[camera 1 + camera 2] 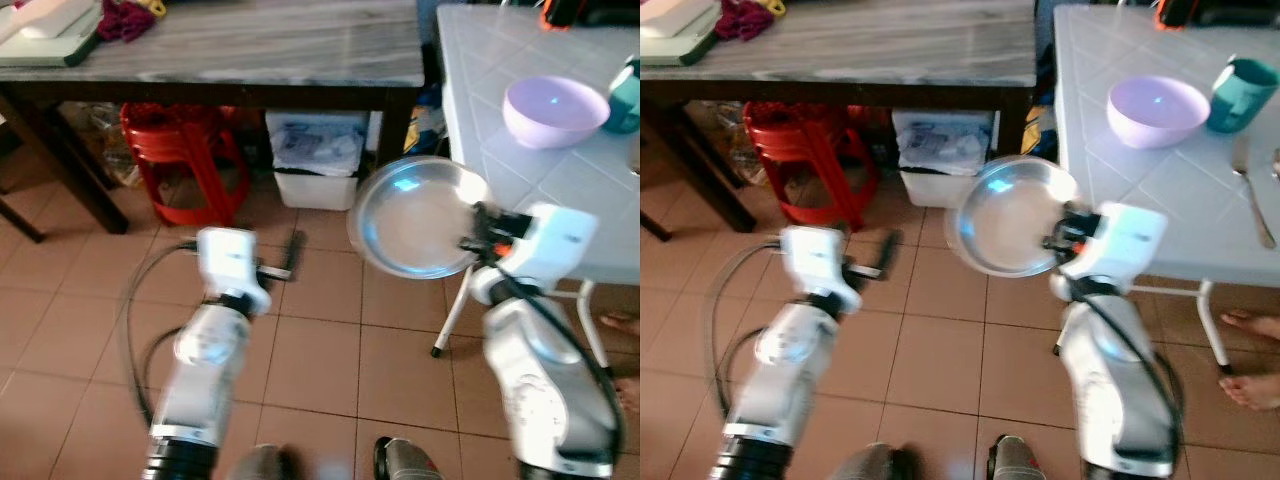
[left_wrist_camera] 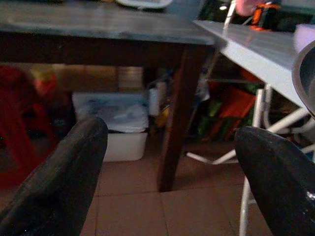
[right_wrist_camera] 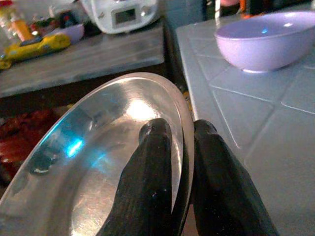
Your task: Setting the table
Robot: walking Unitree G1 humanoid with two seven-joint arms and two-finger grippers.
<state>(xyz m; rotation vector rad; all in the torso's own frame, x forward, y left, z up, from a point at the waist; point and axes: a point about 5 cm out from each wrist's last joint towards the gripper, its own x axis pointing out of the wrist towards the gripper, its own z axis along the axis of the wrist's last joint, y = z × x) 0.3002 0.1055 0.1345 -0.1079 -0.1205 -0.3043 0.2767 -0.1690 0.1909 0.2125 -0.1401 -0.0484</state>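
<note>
Wooden bench (image 1: 250, 45), long, grey-topped: runs across the far side of my view, dark legs on the tiled floor (image 1: 320, 350).

White tiled bench (image 1: 1160, 190): to my right, on thin white legs.

Red stool (image 1: 185, 160): under the wooden bench, beside a white bin (image 1: 318, 160) lined with a bag.

Steel plate (image 1: 1010, 215): held in the air at the near left corner of the white bench, tilted, not resting on it.

Purple bowl (image 1: 1158, 110): upright on the white bench, past the plate.

Teal mug (image 1: 1243, 92): just beside the bowl, on its right.

Fork (image 1: 1250, 190): lying flat on the white bench, near the right edge of my view.

My right claw (image 3: 182, 147): fingers (image 3: 152, 162) clamped on the plate's rim, one inside, one outside.

My left claw (image 2: 172, 167): fingers spread wide apart, nothing between them, at about bench-top height and pointed toward the wooden bench's leg.

A person's bare feet (image 1: 1250, 385): on the floor at far right.
</note>
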